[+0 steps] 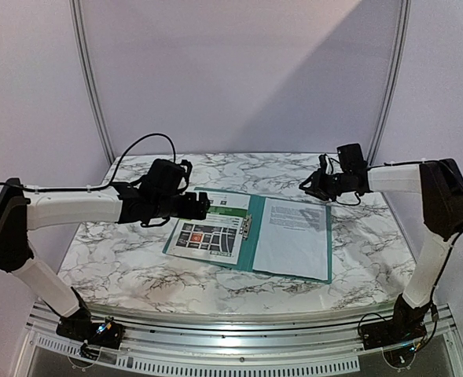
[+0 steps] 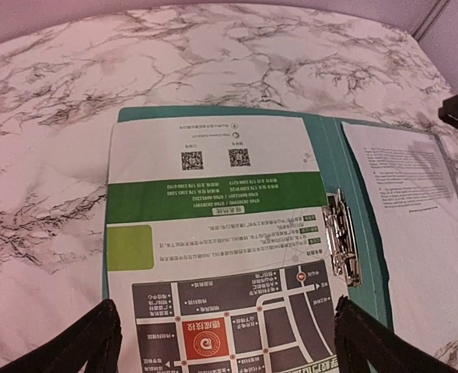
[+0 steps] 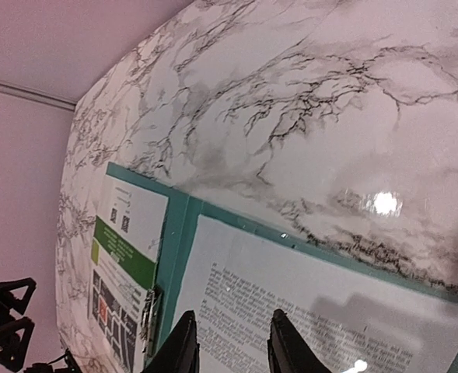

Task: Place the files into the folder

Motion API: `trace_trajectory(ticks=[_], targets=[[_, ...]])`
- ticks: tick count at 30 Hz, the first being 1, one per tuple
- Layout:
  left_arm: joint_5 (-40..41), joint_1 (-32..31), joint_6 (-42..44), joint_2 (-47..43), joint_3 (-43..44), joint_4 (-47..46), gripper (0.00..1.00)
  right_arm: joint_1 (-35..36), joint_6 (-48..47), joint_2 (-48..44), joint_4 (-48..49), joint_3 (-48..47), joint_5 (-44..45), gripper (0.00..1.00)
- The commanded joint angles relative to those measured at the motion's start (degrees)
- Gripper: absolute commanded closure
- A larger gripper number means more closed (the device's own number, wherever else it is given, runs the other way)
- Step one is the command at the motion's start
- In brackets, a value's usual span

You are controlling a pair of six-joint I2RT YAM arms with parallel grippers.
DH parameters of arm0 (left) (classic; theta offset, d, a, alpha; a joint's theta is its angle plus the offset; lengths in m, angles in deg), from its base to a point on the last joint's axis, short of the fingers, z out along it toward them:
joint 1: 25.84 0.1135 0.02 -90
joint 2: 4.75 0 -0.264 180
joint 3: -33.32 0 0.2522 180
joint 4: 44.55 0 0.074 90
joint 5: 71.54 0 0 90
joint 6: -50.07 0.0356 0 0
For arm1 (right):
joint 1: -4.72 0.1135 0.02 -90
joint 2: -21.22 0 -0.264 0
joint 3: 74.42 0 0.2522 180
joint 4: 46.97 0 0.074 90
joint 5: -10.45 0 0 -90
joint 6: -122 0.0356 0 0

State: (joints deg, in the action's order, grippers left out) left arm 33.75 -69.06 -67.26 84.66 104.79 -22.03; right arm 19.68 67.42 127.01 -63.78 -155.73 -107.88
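The teal folder [image 1: 252,236] lies open and flat on the marble table. The map sheet with the green band [image 1: 211,229] rests on its left half, beside the metal clip [image 2: 341,241]. On its right half lies the white text sheet [image 1: 294,236]. My left gripper [image 1: 203,206] hovers over the map sheet [image 2: 213,233], open wide, with nothing between its fingers [image 2: 96,342]. My right gripper [image 1: 314,187] hangs above the folder's far right corner. In the right wrist view its jaws [image 3: 232,342] stand partly open over the white sheet [image 3: 322,303], holding nothing.
The marble table [image 1: 129,259] extends left, right and behind the folder. Two straight metal poles [image 1: 90,78] rise at the back corners. A metal rail [image 1: 239,334] runs along the near edge between the arm bases.
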Motion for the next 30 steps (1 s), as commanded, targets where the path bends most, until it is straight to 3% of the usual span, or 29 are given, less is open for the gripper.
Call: trace_trajectory(ticks=[1,6,16,30], targets=[[-4.3,-1.6,2.8,-1.4,-1.8,-1.6,0.04,0.0,-4.8,7.6,-4.8,-6.6,3.4,0.69],[-2.2,-6.3,7.7,0.6,1.1,0.1,0.04,0.0,-8.8,14.9,-12.3,-15.0,5.5,0.69],[-0.2,-14.7,13.1,5.3,2.3,-3.4,0.06,0.1,-13.1,20.1,-18.8,-17.9,5.1,0.69],[1.8,-15.8,13.2,7.4,2.3,-5.7,0.07,2.4,-14.6,16.6,-23.3,-13.9,3.7,0.69]])
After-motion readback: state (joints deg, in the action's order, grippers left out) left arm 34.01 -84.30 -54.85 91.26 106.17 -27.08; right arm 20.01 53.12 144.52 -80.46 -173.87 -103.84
